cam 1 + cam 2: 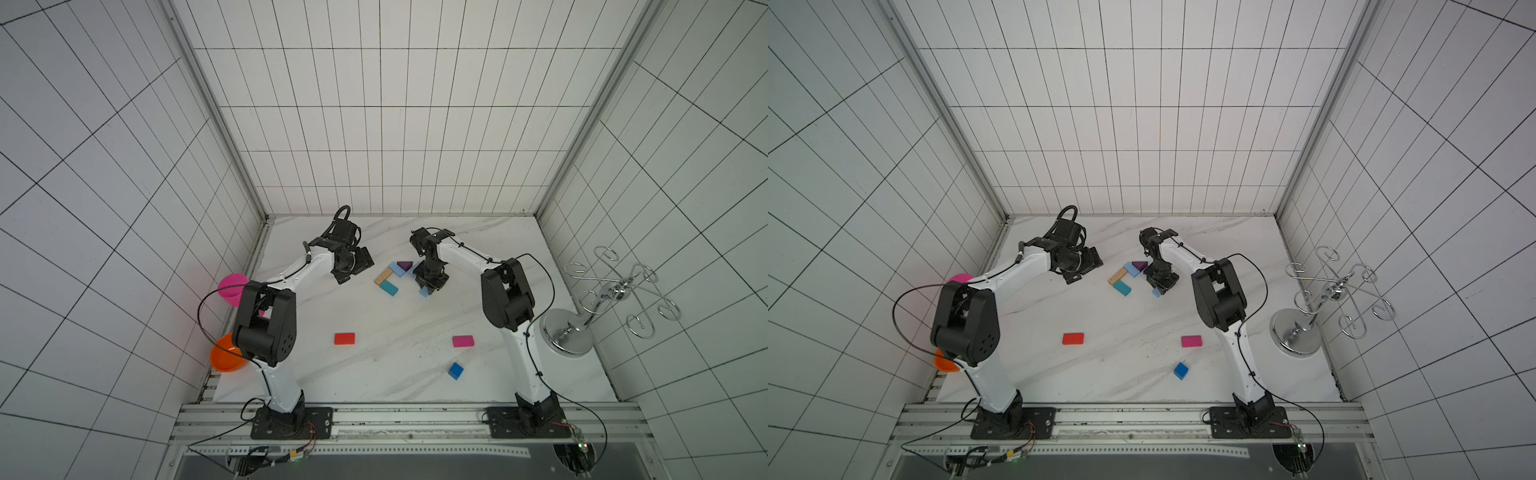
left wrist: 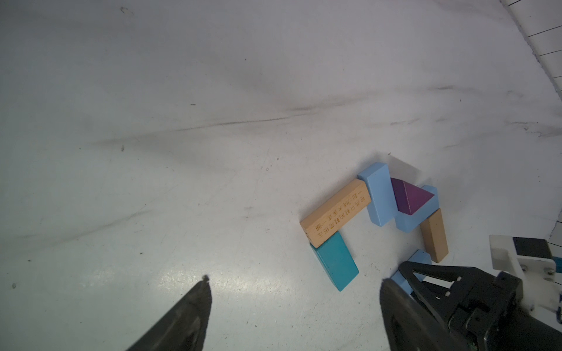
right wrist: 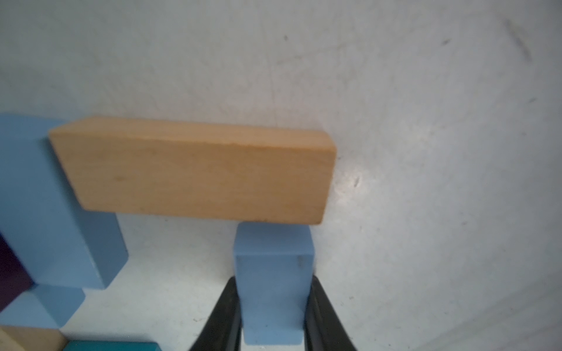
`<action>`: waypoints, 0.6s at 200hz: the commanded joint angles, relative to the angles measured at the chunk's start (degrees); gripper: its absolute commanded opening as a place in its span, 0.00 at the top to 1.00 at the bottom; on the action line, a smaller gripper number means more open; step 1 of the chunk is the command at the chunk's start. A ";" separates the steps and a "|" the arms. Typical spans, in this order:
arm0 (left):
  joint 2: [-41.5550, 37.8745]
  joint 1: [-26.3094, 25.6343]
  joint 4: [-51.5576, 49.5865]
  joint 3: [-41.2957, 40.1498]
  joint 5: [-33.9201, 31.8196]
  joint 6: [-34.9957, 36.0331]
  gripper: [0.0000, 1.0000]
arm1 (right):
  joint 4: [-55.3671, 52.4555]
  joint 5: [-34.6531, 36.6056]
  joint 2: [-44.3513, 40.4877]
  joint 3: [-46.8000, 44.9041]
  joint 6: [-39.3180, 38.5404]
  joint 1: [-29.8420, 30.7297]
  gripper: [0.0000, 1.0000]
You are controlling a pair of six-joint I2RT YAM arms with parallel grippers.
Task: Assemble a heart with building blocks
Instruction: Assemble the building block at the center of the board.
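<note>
A partial heart lies at the back middle of the table: a purple triangle (image 1: 404, 265) between two light blue blocks (image 2: 377, 194), a tan block (image 1: 383, 276) and a teal block (image 1: 388, 287) on its left side. On the right side lies another tan block (image 3: 194, 173). My right gripper (image 3: 272, 281) is shut on a third light blue block (image 3: 273, 285), whose far end meets that tan block's long side. My left gripper (image 2: 295, 279) hangs open and empty left of the teal block (image 2: 334, 261). A red block (image 1: 344, 338), a magenta block (image 1: 463, 341) and a blue cube (image 1: 456, 370) lie loose nearer the front.
A pink goblet (image 1: 231, 289) and an orange bowl (image 1: 226, 353) sit at the table's left edge behind my left arm. A chrome wire rack (image 1: 602, 299) on a round base stands at the right edge. Tiled walls close in three sides.
</note>
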 commanded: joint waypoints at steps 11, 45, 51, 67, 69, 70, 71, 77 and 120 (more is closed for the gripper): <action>0.98 0.35 1.09 1.42 0.15 0.10 0.14 | -0.80 2.43 2.08 1.71 -0.13 -1.13 1.00; 1.02 0.45 1.11 1.29 0.30 0.10 0.14 | -0.54 2.87 1.83 1.36 0.00 -1.19 1.00; 1.13 0.34 1.13 1.29 0.36 0.02 0.14 | -0.55 2.78 1.84 1.36 0.00 -1.25 1.00; 1.20 0.35 1.18 1.25 0.48 -0.01 0.14 | -0.62 2.69 1.92 1.36 0.14 -1.37 1.00; 1.20 0.34 1.15 1.29 0.48 -0.06 0.14 | -0.56 2.69 1.92 1.34 0.13 -1.37 1.00; 1.20 0.38 1.14 1.27 0.48 -0.07 0.14 | -0.56 2.65 1.88 1.30 0.15 -1.37 1.00; 1.20 0.40 1.14 1.30 0.48 -0.12 0.14 | -0.51 2.63 1.85 1.29 0.21 -1.37 1.00; 1.24 0.41 1.14 1.29 0.48 -0.17 0.14 | -0.53 2.67 1.88 1.19 0.22 -1.44 1.00; 1.29 0.38 1.14 1.16 0.57 -0.21 0.14 | -0.46 2.69 1.61 0.92 0.46 -1.63 1.00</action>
